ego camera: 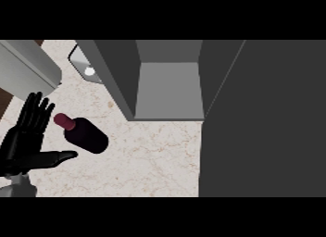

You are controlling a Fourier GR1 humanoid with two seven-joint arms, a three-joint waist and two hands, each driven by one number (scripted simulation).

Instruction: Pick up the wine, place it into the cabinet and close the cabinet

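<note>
I have only one view, from the robot's head, aimed steeply down at the counter (152,162). It sits close: the open cabinet (169,88) fills the upper middle and right, and the left hand (25,143) shows at the lower left corner.

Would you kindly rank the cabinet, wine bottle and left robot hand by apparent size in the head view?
1. cabinet
2. left robot hand (perhaps nearer the camera, so its lead is unsure)
3. wine bottle
</note>
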